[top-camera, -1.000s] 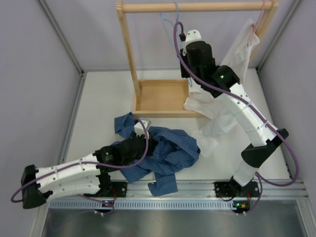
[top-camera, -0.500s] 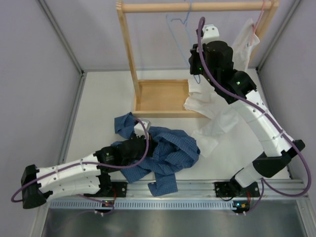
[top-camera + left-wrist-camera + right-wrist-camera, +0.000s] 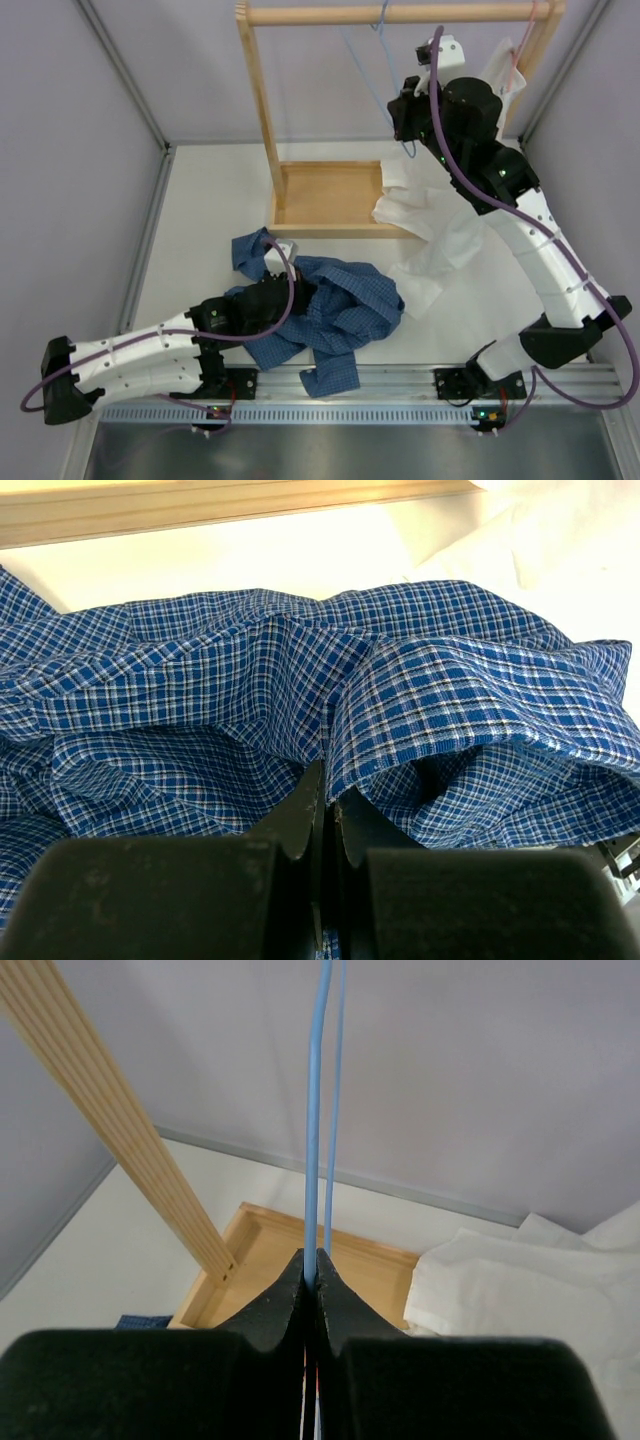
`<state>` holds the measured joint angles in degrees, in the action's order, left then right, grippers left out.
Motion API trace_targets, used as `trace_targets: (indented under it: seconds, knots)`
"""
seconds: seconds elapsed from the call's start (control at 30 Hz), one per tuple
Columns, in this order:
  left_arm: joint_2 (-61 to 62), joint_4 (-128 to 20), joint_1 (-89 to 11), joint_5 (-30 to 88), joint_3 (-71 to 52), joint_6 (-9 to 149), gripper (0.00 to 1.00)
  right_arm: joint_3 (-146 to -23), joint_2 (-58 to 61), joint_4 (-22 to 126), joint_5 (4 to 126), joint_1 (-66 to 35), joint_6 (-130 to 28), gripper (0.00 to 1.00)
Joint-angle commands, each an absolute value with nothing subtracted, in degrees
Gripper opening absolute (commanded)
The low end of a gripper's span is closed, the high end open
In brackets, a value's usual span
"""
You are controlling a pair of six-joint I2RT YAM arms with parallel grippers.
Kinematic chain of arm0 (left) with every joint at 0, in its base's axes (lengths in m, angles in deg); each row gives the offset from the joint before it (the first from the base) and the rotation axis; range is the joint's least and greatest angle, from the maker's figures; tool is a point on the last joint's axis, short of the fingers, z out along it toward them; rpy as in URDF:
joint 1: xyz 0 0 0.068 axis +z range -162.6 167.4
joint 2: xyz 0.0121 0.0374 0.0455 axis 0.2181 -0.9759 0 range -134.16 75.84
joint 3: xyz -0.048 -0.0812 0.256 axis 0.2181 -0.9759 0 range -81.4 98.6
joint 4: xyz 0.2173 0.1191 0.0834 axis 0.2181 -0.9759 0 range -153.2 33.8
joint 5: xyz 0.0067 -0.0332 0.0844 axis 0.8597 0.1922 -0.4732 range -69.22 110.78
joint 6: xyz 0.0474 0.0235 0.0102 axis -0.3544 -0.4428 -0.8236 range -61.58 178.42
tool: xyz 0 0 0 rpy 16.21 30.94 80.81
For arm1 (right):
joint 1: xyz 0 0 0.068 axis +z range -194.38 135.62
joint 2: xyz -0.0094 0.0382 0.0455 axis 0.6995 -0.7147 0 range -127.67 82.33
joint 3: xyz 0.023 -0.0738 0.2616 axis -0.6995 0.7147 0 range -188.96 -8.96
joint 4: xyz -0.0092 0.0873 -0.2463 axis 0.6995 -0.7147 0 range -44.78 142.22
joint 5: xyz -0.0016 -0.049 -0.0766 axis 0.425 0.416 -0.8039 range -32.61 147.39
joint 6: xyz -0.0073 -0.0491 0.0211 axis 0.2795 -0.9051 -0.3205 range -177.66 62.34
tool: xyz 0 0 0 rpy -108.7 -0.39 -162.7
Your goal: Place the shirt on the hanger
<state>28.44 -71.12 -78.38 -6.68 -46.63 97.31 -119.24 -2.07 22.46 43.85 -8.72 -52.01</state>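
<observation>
Right jaws pinch shut on the light blue hanger [image 3: 318, 1110], whose wire runs steeply up from them to the wooden rail [image 3: 300, 15], hook uppermost and long axis near upright. The hook should probably be lifted clear of the rail before drawing away, without twisting the wire. Left jaws clamp a fold of the shirt [image 3: 400, 710], which lies crumpled on the bench [image 3: 210, 200] in front of the rack's tray [image 3: 330, 195].

The white surface [image 3: 200, 225] carries the crumpled blue checked shirt [image 3: 350, 305] near its front edge, a white shirt [image 3: 445, 245] beside it (one corner overlapping the rack's base), and a wooden rack [image 3: 330, 200] behind.
</observation>
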Motion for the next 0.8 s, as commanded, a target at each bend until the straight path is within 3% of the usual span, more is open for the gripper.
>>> trace_targets:
  seconds: [0.0,0.27,0.43,0.63,0.77]
  knots:
    - [28.4,-70.5,-78.3,-8.7,-46.9,98.6,0.00,-121.4,0.0,27.3,46.3,-9.7,-53.4,0.00]
    - [28.1,-75.9,-76.9,-15.7,-43.7,104.1,0.00,-112.7,9.5,24.0,54.4,-9.7,-53.3,0.00]
    - [24.9,-72.6,-66.5,-3.3,-42.0,102.1,0.00,-102.1,18.6,20.1,60.5,-9.7,-52.7,0.00]
    - [16.6,-71.6,-55.9,8.0,-36.4,97.5,0.00,-77.8,40.1,13.9,79.6,-9.7,-52.7,0.00]
    - [10.2,-68.9,-47.5,17.0,-35.2,94.8,0.00,-64.3,51.6,17.8,86.0,-9.7,-46.3,0.00]
